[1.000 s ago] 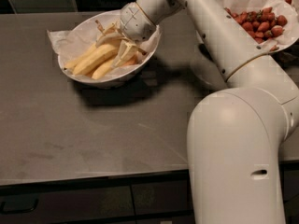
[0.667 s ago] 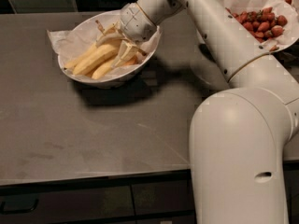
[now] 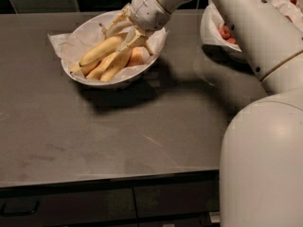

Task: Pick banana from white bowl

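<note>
The white bowl (image 3: pixel 83 32), lined with crinkled white paper, stands at the back left of the dark counter. The banana (image 3: pixel 101 50), the longest and thickest one, lies on top of the slimmer bananas (image 3: pixel 110 65) in the bowl, its right end raised. My gripper (image 3: pixel 125 35) reaches into the bowl from the upper right. Its fingers (image 3: pixel 118 28) are closed around the banana's right end. A small orange piece (image 3: pixel 136 57) lies just right of the bananas.
A second paper-lined white bowl (image 3: pixel 211 26) with red strawberries stands at the back right, mostly hidden by my arm (image 3: pixel 246 27). My white base (image 3: pixel 265 164) fills the lower right. The dark counter (image 3: pixel 118 136) ends in a front edge above cabinet fronts.
The gripper has moved slightly up and to the right inside the bowl. The banana's right end has risen with it, above the slimmer bananas.
</note>
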`<state>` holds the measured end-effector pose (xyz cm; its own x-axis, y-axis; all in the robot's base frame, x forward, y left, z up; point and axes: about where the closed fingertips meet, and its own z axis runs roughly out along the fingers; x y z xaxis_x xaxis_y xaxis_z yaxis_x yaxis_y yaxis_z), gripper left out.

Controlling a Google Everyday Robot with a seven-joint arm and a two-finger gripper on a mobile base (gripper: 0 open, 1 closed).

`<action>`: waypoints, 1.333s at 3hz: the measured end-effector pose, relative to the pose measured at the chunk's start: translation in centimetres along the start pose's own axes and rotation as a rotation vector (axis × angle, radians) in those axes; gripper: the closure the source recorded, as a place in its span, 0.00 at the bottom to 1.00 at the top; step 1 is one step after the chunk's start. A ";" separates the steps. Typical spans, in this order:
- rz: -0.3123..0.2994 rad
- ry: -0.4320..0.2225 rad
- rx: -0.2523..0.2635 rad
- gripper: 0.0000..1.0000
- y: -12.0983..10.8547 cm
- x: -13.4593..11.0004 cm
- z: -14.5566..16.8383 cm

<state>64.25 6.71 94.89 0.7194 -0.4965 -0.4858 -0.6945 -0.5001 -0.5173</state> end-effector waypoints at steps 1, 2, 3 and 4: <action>-0.003 0.048 0.046 1.00 -0.1 -0.4 -1.8; -0.030 0.049 0.150 1.00 0.2 -3.0 -4.8; 0.004 0.045 0.291 1.00 1.4 -7.4 -8.3; 0.102 0.079 0.400 1.00 3.7 -12.1 -10.5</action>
<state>52.84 3.39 106.22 0.6334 -0.5897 -0.5012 -0.6906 -0.1385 -0.7098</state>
